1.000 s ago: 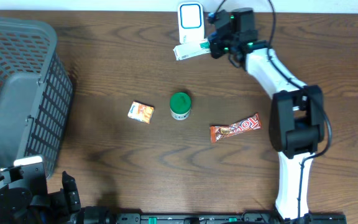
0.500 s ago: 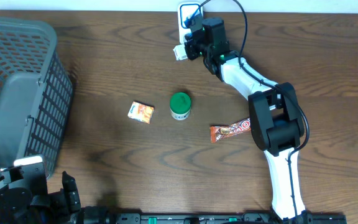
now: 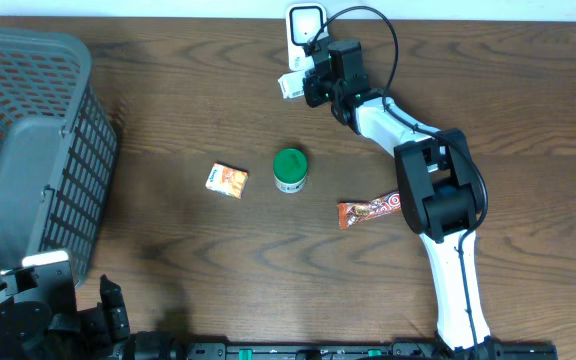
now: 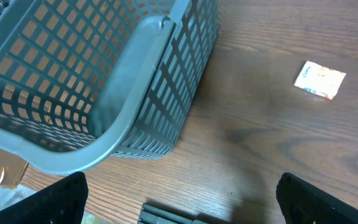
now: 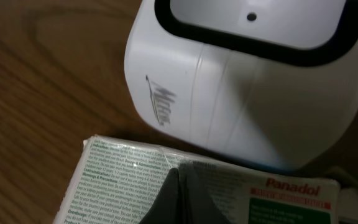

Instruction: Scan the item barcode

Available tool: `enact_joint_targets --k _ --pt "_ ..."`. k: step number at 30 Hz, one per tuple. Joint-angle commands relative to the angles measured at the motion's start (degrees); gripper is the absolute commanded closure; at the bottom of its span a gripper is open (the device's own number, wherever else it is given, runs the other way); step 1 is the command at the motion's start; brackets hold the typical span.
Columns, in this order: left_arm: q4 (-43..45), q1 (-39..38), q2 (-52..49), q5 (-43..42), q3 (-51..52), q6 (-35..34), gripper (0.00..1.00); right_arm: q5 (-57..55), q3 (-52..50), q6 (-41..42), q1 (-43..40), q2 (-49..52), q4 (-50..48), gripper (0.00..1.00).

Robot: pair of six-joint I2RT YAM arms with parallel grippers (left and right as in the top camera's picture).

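A white and green Panadol box (image 3: 290, 85) (image 5: 117, 186) lies just in front of the white barcode scanner (image 3: 306, 22) (image 5: 247, 93) at the table's far edge. My right gripper (image 3: 316, 82) (image 5: 178, 190) is over the box's right part, shut. In the right wrist view its dark fingertips are pressed together over the box's printed face, with nothing between them. My left gripper (image 4: 182, 202) is wide open and empty high over the near left corner, its fingers (image 4: 48, 202) at the frame's bottom corners, beside the basket.
A grey mesh basket (image 3: 28, 150) (image 4: 104, 93) fills the left side. Mid-table sit an orange sachet (image 3: 227, 180) (image 4: 320, 79), a green-lidded tub (image 3: 290, 170) and a chocolate bar (image 3: 373, 208) beside the right arm's elbow.
The right arm swung left and folded, bringing its shut gripper from the box's right end to over the box by the scanner. The left arm has not moved.
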State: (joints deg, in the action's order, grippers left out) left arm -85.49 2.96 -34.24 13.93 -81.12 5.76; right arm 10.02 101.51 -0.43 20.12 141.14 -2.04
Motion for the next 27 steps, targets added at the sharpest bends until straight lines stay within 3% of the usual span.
enact_joint_targets --k 1,6,13,17,20,24,27 --pt "0.02 0.24 -0.11 0.68 -0.31 -0.72 0.03 -0.5 -0.02 0.81 0.13 0.42 3.74 0.99" --pt "0.02 0.24 -0.11 0.66 -0.31 -0.7 0.03 -0.48 -0.02 0.83 0.17 -2.25 14.86 0.99" --pt "0.02 0.24 -0.11 0.66 -0.31 -0.7 0.03 -0.5 -0.02 1.25 0.17 -16.61 36.85 0.99" --pt "0.0 0.24 -0.11 0.68 -0.31 -0.7 0.03 -0.48 -0.02 2.16 0.24 -24.02 42.4 0.97" --pt "0.02 0.24 -0.11 0.68 -0.31 -0.7 0.03 -0.5 -0.02 3.67 0.22 -25.79 42.71 0.96" --pt "0.02 0.24 -0.11 0.66 -0.31 -0.72 0.03 -0.39 -0.07 3.87 0.24 -24.26 38.25 0.8" --pt "0.02 0.24 -0.11 0.66 -0.31 -0.72 0.03 -0.48 -0.07 4.11 0.87 -19.76 31.87 0.77"
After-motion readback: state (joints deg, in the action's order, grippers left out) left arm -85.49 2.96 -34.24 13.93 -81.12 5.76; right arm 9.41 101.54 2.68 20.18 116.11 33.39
